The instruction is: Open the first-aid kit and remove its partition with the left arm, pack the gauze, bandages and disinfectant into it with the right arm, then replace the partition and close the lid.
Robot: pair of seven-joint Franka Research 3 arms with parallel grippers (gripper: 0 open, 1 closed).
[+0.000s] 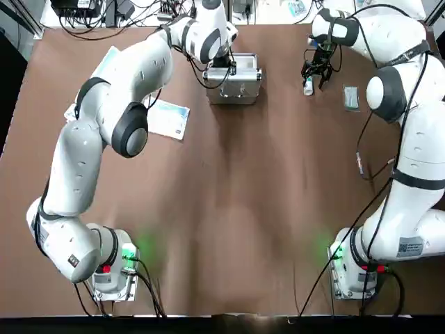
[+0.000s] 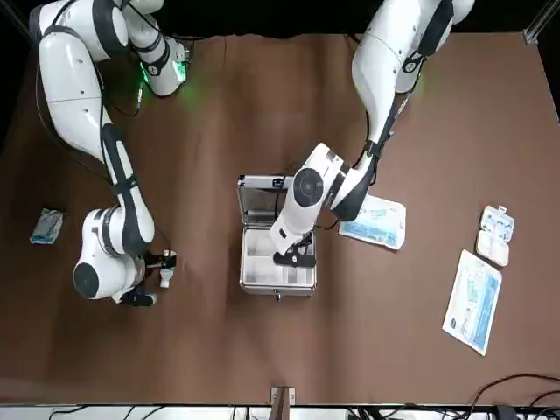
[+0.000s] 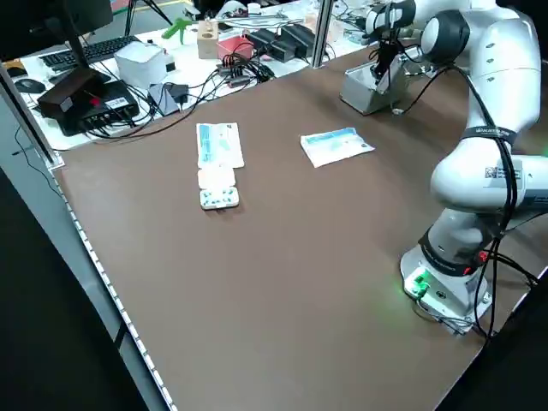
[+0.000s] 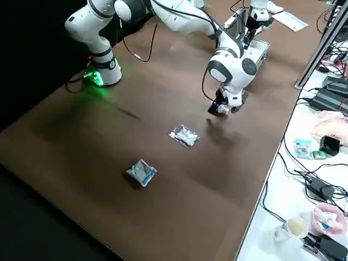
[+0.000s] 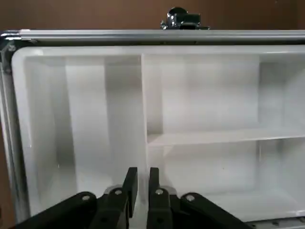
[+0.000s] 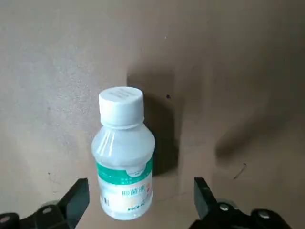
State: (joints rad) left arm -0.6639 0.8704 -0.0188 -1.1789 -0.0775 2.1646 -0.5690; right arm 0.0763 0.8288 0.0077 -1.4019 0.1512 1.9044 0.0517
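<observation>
First-aid kit (image 1: 235,86) stands at about 12 o'clock on the tabletop (image 1: 236,209), far side from the arm bases, with its lid (image 2: 262,198) raised and the white partition (image 5: 190,138) seated inside.

Left end effector (image 5: 141,181): lowered into the case, fingers drawn almost together around the partition's upright divider wall. Contact cannot be confirmed from the wrist view; the grip appears set but may not yet be firm.

Right end effector (image 6: 140,200): at roughly 1 o'clock on the tabletop, low over the surface, fingers spread wide on either side of the disinfectant (image 6: 124,152). The bottle lies on its side, untouched by either finger.

Other items:
- A blue-white printed pack (image 1: 168,118) lies at about 11 o'clock, just beside the left arm's elbow.
- A small clear packet (image 1: 351,97) lies to the right of the disinfectant, near the right arm.
- A further flat pack (image 2: 473,302) and a white blister block (image 2: 494,234) lie well apart toward the robot's left edge.

Step in hand: partition removal by the left arm. The lid-opening step is complete.

Next move, as a judgement: confirm the clamp on the divider, then lift straight up to clear the case walls, and set the partition down on bare tabletop. The right arm is pre-positioned for the bottle and should close on it now.
</observation>
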